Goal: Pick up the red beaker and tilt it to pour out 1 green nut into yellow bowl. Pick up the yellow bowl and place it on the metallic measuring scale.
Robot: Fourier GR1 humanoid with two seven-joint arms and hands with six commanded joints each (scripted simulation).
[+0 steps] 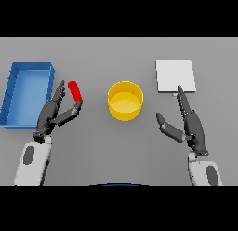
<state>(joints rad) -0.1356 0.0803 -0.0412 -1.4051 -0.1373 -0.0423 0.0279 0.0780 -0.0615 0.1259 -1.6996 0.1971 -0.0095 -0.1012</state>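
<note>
The red beaker (pixel 74 91) stands on the table left of centre, between the straight fingers and the thumb of my left hand (pixel 50 114). That hand is open around the beaker, close beside it, with no grip on it. The yellow bowl (pixel 125 100) sits at the middle of the table and looks empty. The metallic measuring scale (pixel 175 76) is a pale square plate at the back right. My right hand (pixel 191 123) rests open just in front of the scale, its fingertips near the scale's front edge. No green nut shows.
A blue tray (pixel 18 104) lies along the left side, right beside my left hand.
</note>
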